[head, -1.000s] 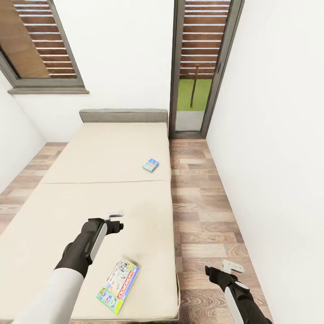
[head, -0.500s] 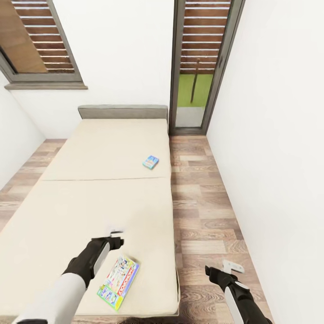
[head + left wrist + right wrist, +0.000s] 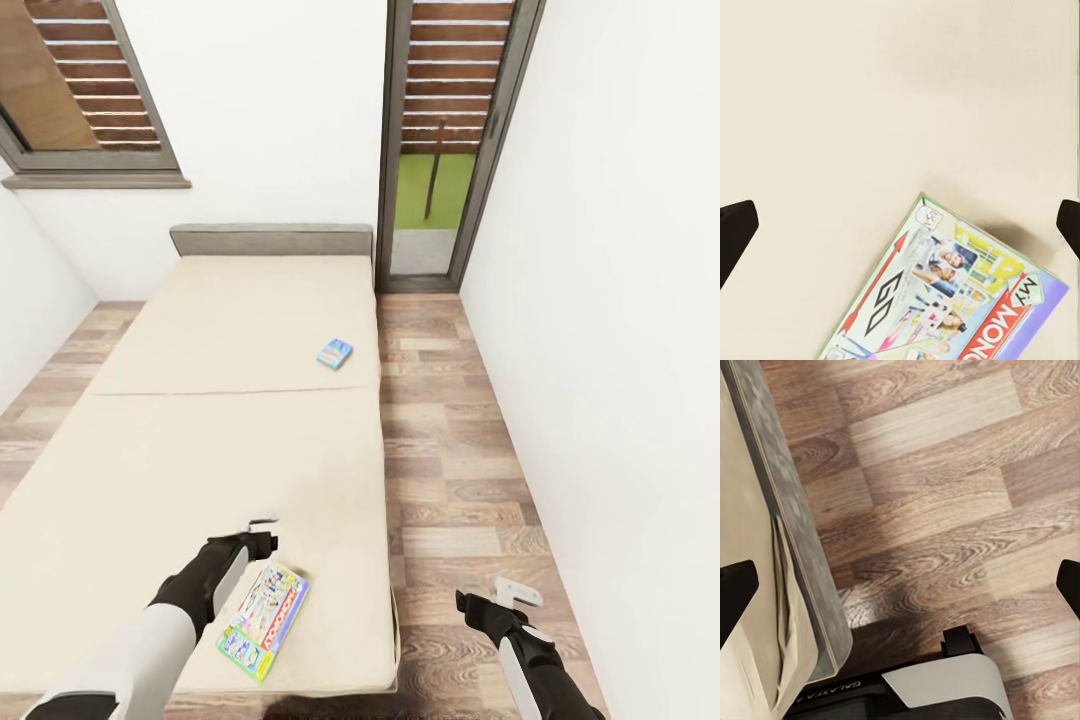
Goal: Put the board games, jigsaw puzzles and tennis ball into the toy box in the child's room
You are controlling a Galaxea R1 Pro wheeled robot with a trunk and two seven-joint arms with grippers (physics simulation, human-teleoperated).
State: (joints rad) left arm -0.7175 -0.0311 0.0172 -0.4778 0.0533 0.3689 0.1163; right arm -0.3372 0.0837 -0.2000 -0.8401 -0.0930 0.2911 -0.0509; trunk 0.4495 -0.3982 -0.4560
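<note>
Down near the foot of the bed [image 3: 200, 440], a green-edged board game [image 3: 263, 620] lies flat on the plain cream cover, set at a slant, close to the bed's right side. In the left wrist view the same box [image 3: 945, 300] shows its printed lid, with a red arrow, a black "GO" and red "MONOPOLY" lettering. A second, smaller blue board game [image 3: 335, 353] lies further up the bed, well apart from the first, near the same right edge and short of the grey padded headboard [image 3: 272, 240].

The left pincer [image 3: 262, 524] hangs over the cream cover just beyond the green-edged box's upper end, gripping nothing; its dark fingertips [image 3: 735, 232] sit at opposite borders of the wrist view, spread wide. The right pincer [image 3: 516, 593] is low over the wood-plank floor [image 3: 450, 470] beside the bed, also spread wide with nothing between its fingertips [image 3: 736, 592].

Behind the bed stand a white wall, a grey-framed window [image 3: 80, 110] with slats, and a tall glazed door [image 3: 440, 150].
</note>
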